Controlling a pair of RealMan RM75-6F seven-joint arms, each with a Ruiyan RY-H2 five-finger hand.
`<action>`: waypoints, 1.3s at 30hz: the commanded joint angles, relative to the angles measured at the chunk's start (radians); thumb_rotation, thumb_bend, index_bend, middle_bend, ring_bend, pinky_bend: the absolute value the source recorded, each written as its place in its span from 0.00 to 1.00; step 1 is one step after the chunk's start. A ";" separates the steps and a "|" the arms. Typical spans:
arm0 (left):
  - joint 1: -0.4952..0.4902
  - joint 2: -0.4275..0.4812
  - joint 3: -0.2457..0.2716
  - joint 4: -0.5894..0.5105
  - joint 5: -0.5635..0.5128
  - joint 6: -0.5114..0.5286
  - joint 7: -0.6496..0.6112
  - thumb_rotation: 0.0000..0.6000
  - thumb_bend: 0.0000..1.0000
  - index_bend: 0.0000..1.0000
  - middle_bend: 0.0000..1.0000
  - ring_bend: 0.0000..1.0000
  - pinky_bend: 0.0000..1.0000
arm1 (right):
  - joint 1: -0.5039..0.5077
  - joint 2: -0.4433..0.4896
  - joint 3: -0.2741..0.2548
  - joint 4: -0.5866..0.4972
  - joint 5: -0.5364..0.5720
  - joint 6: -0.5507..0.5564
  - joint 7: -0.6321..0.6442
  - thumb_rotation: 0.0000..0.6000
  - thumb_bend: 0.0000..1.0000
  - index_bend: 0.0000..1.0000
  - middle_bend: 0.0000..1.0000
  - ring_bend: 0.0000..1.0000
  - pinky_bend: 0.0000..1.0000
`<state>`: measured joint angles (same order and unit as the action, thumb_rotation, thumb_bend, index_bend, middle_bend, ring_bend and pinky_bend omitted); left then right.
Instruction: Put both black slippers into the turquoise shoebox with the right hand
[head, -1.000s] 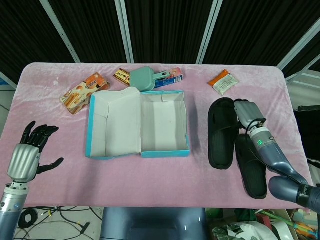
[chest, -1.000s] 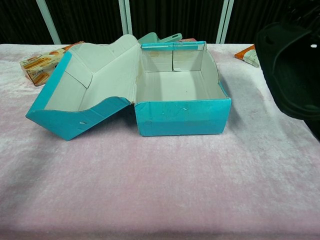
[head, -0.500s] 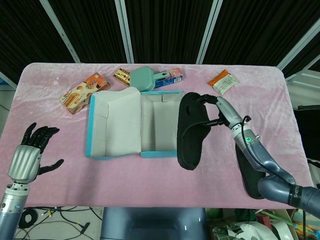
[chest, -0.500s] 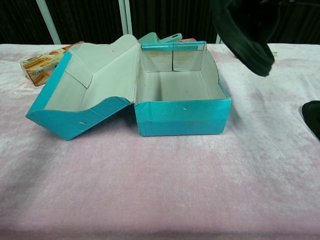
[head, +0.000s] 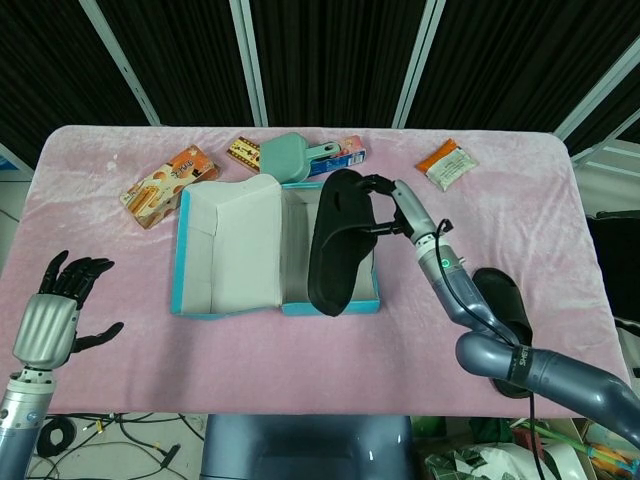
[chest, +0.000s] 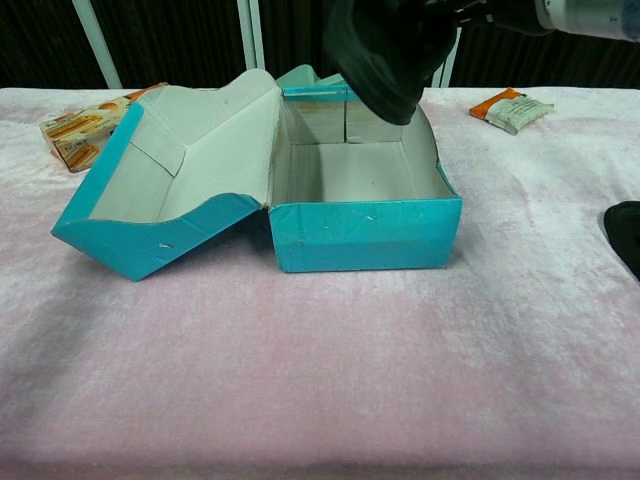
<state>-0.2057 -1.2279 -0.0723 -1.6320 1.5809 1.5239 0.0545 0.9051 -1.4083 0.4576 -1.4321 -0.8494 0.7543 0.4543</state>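
A black slipper (chest: 385, 55) is seen held up in the air over the open turquoise shoebox (chest: 365, 235), heel end tipped down toward the box's right half, with only a bit of the right hand (chest: 470, 12) visible at the top edge. The box's lid (chest: 175, 170) is flopped open to the left on the pink cloth (chest: 320, 380). A snack box (chest: 75, 135) and an orange packet (chest: 510, 108) are spotted at the back, and the edge of a second black slipper (chest: 625, 235) is caught at the far right.

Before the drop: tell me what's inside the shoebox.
The shoebox shows only bare white floor and walls. The slipper held by the right hand hangs above it, not inside. The front wall hides the nearest strip of floor.
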 joint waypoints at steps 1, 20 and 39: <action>0.003 0.001 0.002 0.001 -0.003 -0.001 -0.001 1.00 0.00 0.17 0.18 0.13 0.02 | 0.049 -0.080 -0.009 0.075 0.069 0.045 -0.093 1.00 0.17 0.48 0.43 0.16 0.11; 0.015 0.009 0.004 -0.009 -0.026 -0.011 0.012 1.00 0.00 0.16 0.17 0.13 0.02 | 0.125 -0.320 -0.009 0.290 0.171 0.117 -0.315 1.00 0.17 0.48 0.46 0.16 0.09; 0.035 0.011 0.008 0.003 -0.039 -0.003 -0.005 1.00 0.00 0.16 0.17 0.13 0.02 | 0.142 -0.370 0.023 0.363 0.054 0.111 -0.338 1.00 0.16 0.48 0.46 0.16 0.09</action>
<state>-0.1704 -1.2171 -0.0647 -1.6291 1.5415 1.5210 0.0494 1.0541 -1.7877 0.4745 -1.0625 -0.7756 0.8553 0.1023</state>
